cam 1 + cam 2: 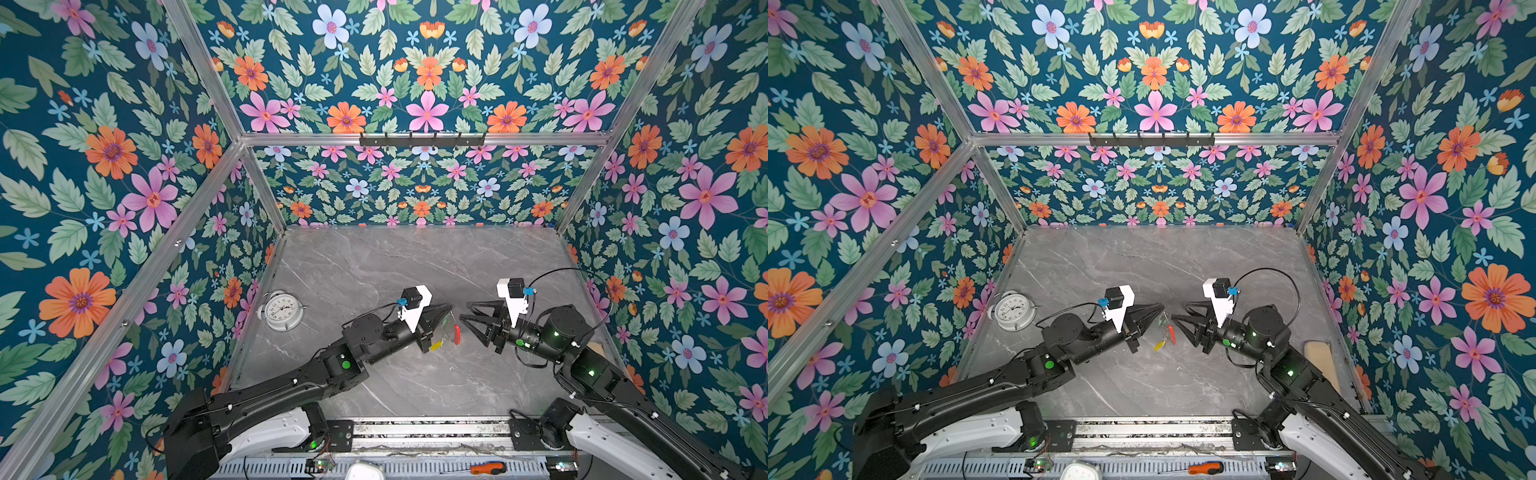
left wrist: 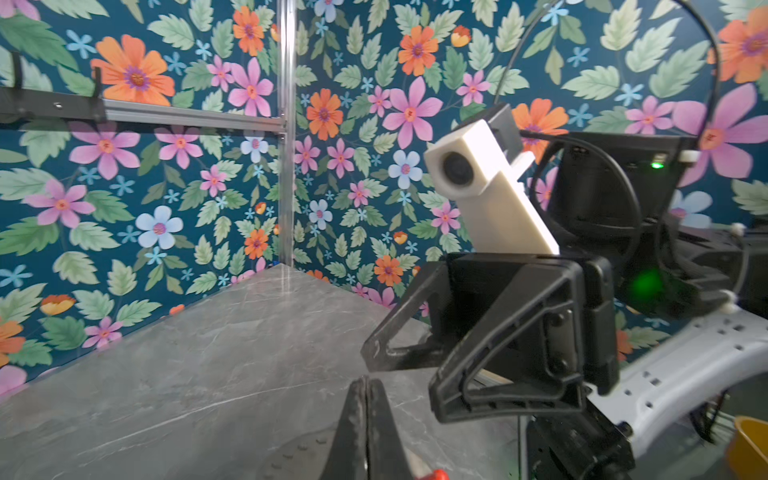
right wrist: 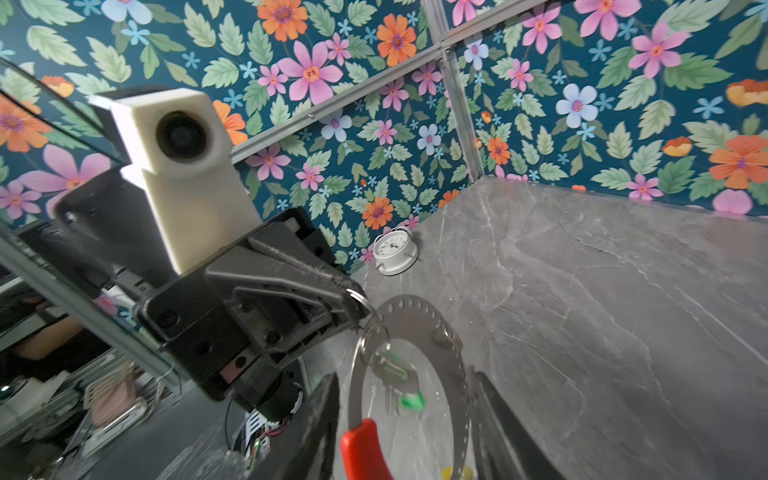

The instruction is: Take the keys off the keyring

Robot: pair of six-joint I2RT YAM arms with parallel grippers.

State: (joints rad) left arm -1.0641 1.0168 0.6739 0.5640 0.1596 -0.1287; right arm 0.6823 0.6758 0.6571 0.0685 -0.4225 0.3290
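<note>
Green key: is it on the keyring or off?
On. In the right wrist view the green key hangs from a small split ring on the keyring, held by the shut left gripper.

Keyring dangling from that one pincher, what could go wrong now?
The left gripper pinches only one small split ring, so the keyring might slip and drop onto the table. The green key and yellow key hang loose and may swing, so the open right gripper could miss them or knock the loop.
</note>
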